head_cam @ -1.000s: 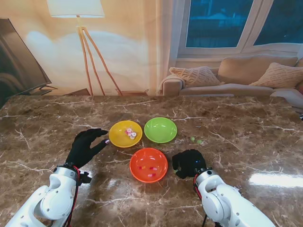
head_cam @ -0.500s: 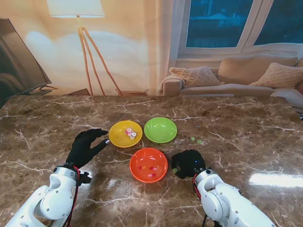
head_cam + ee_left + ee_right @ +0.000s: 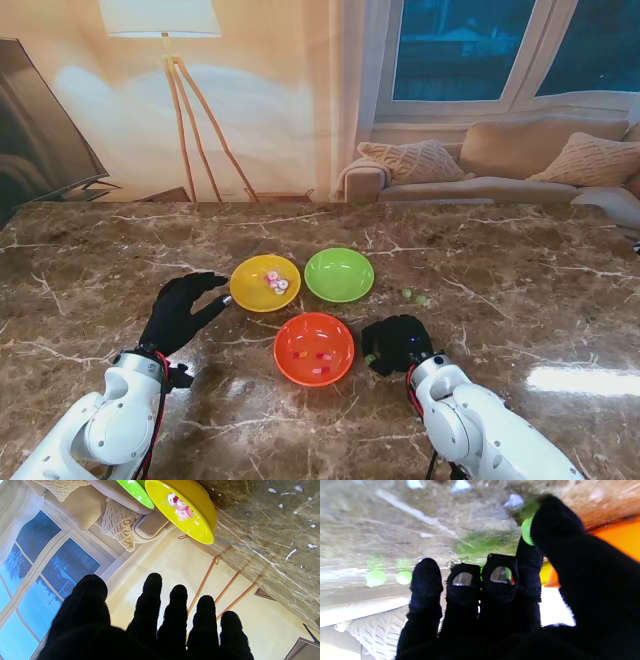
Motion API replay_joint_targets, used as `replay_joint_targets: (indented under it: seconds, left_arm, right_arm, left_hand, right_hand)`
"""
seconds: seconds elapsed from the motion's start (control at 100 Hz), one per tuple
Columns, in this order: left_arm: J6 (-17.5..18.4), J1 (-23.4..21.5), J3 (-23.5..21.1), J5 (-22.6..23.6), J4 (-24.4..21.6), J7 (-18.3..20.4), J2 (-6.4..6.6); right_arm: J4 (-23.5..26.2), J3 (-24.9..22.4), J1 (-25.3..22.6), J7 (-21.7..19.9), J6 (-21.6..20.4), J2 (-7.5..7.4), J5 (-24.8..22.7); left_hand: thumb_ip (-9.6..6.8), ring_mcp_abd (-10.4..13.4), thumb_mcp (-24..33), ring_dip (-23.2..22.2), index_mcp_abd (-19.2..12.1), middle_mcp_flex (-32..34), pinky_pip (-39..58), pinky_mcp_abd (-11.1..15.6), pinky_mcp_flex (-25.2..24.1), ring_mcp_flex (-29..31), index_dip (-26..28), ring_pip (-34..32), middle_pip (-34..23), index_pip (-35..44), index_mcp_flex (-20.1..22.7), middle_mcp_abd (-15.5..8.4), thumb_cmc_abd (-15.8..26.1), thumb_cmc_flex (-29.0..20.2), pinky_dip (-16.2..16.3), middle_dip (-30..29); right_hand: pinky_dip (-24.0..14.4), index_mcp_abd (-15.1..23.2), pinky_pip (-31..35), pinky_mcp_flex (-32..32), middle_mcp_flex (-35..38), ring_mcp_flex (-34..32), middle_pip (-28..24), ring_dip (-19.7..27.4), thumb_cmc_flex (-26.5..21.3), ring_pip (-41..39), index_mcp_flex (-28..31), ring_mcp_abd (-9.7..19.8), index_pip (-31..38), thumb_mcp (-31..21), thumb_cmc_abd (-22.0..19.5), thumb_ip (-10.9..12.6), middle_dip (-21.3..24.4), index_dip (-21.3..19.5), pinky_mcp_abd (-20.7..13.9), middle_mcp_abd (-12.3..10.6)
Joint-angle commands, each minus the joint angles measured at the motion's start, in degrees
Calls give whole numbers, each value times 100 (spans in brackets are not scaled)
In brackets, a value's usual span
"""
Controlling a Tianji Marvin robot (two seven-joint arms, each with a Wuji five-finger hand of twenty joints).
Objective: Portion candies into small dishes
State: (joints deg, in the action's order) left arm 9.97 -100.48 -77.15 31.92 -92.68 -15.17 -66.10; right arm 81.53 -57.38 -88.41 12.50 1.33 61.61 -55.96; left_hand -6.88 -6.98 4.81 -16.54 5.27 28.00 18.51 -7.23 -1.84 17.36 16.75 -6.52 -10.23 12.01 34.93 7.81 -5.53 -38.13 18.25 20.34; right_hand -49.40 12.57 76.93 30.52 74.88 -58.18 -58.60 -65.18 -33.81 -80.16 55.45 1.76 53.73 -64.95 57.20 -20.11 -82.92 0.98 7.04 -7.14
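Right hand pinches a green candy between thumb and forefinger, just beside the orange dish, on its right. Left hand rests with fingers spread and holding nothing, near the yellow dish. Two more green candies lie on the worktop, right of the green dish.

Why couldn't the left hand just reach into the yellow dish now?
It probably could: the left hand is open, fingers spread beside the yellow dish, with only bare table between them.
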Motion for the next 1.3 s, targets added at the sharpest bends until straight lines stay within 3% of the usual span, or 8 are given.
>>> replay_joint_targets:
  seconds: [0.0,0.25,0.41,0.7,0.98,1.29]
  left_arm:
    - [3,-29,6,-7,11,0,1]
    - [14,-32,2,-7,12,-4,1]
    - [33,-32,2,-3,20,-22,-2]
    - [49,-29,2,1,30,-43,-5]
    - [40,-38,-12,0,22,-46,-6]
    - [43,-51,-37,18,17,-92,-13]
  right_arm:
    - [-127,-5,-89,-189,87,-31,-16]
    - [-133,-43,-105,-251,131,-42,-42]
    - [-163,-37,-91,-241,129,-40,-27]
    - [-229,-21,-54,-284,89,-50,-13]
    - [-145,-95,-117,-160,17,-55,-137]
    - [383,-588,-342,-197,-222,-110,-593]
  left_hand:
    - [23,41,-151,-56,-74,77,-164,73,-103,-7,110,73,-1,6,-45,70,232,-16,83,48]
    - [30,38,-156,-56,-72,74,-175,75,-100,-9,109,74,1,5,-47,75,230,-25,85,47]
    - [33,40,-160,-57,-84,76,-169,63,-100,-8,108,72,-1,3,-53,67,237,-23,92,48]
    - [36,44,-165,-57,-74,75,-176,64,-102,-7,109,73,-5,6,-60,65,242,-26,93,49]
    - [37,36,-168,-57,-74,71,-183,64,-103,-11,108,75,-1,8,-51,70,246,-22,94,48]
    - [39,47,-175,-56,-73,69,-193,65,-103,-8,107,76,2,5,-56,76,252,-16,94,46]
  right_hand:
    - [85,-58,-4,-55,29,76,-112,-10,-227,-93,118,277,311,11,-50,99,-67,-86,49,-68]
    - [91,-22,-2,-56,30,73,-108,-9,-230,-97,192,280,388,-7,-44,101,-78,-144,49,-63]
    - [105,284,-14,-72,32,93,-119,-8,-213,-103,523,271,707,19,-239,139,-97,-471,54,-35]
    - [129,611,-57,-190,-132,239,-205,-20,-204,-78,508,309,571,-64,-541,229,-380,-1818,1,-2]
    - [129,667,-64,-207,-153,252,-221,-21,-207,-79,493,316,553,-68,-569,239,-397,-1927,-7,7]
    - [134,714,-74,-199,-175,256,-228,-13,-193,-57,503,342,525,-78,-558,234,-409,-1973,-18,-19]
